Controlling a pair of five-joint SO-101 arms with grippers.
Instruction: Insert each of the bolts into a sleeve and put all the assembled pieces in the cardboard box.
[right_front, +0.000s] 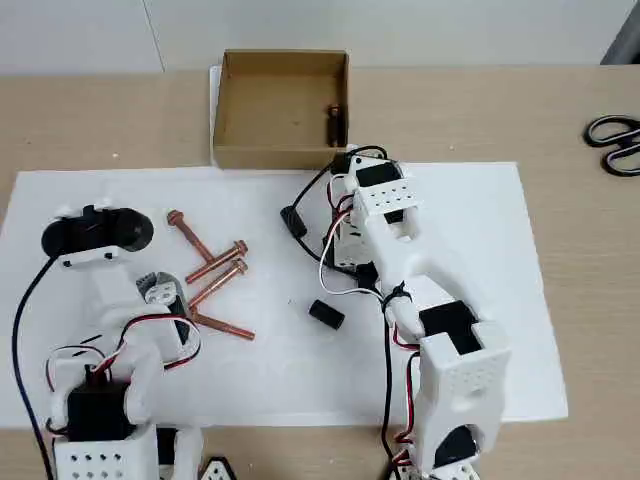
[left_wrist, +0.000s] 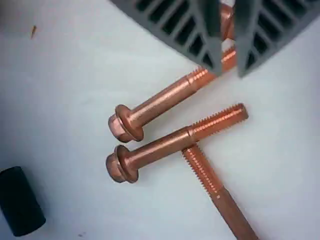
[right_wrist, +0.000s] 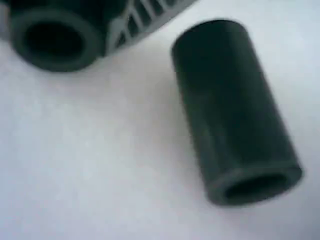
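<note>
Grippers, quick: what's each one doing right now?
Left gripper: open above a bolt, at its threaded end.
Right gripper: closed, holding a black sleeve.

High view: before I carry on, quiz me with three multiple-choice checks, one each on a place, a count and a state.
1. Where is the loose black sleeve?
A. in the cardboard box
B. on the white sheet
C. on bare wood

2. How many copper bolts lie on the sheet?
A. two
B. four
C. six

3. The box is:
A. empty
B. lidded
C. open, with a dark piece inside

Answers:
1. B, the sleeve lies flat on the sheet.
2. B, four separate bolts can be counted there.
3. C, the box has no lid and the piece rests against an inner wall.
</note>
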